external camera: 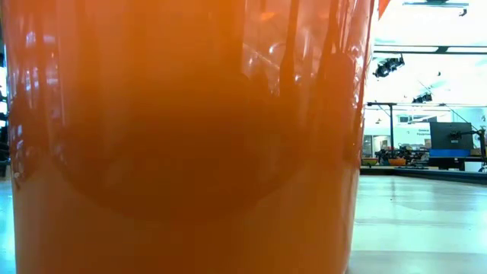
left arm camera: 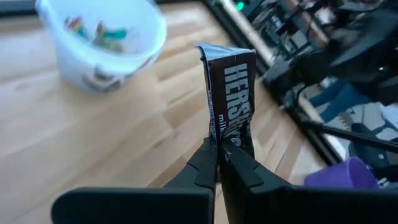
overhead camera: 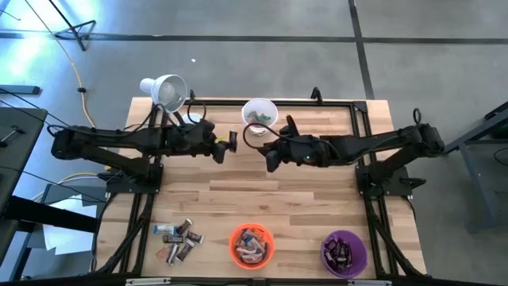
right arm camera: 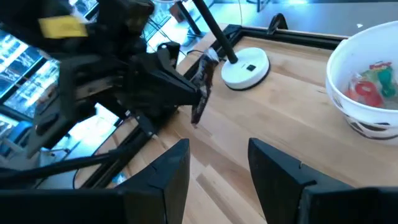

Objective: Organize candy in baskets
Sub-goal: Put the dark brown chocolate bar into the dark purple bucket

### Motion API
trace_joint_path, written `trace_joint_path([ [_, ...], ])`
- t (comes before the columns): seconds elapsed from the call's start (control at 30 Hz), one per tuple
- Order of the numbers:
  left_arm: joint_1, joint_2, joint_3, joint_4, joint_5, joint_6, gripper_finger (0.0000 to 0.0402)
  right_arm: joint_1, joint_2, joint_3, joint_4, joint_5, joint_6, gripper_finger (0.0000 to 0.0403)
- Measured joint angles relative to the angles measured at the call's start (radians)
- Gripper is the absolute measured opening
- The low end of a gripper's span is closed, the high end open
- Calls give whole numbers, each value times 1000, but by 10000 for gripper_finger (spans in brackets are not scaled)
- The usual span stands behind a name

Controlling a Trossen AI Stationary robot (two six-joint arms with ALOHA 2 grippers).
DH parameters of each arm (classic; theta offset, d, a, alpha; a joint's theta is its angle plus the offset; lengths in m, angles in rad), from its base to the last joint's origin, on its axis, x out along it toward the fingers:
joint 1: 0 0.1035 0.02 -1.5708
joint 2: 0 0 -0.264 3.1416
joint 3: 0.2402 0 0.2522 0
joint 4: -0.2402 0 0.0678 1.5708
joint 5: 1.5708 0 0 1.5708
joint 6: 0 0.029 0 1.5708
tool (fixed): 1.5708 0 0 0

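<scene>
The left pincer (left arm camera: 219,163) pinches a dark chocolate bar (left arm camera: 231,102) by its end, above mid-bench near the white basket (overhead camera: 259,113). Light, thin, slick wrapper; an end grip suffices. The right pincer (right arm camera: 219,163) is partly open, facing it.

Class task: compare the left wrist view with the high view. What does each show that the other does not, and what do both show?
Only the left wrist view shows the lettering on the dark brown bar pinched in the left gripper. Only the high view shows the loose candy on the table, the orange basket, the lamp and the open right gripper. Both show the white basket and the purple basket.
</scene>
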Motion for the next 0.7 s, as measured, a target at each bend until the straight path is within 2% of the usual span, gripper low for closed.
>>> trace_joint_path([
  [0.2, -19, 45, 95, -4, -57, 63, 0, -28, 73, 0, 176, 1, -25, 158],
  [0.43, -20, 64, 127, -19, -73, 70, 0, -29, 120, 0, 332, 153, -51, 158],
  [0.7, -37, 94, 127, 16, -69, 64, 0, -55, 123, 0, 358, 127, -46, 158],
])
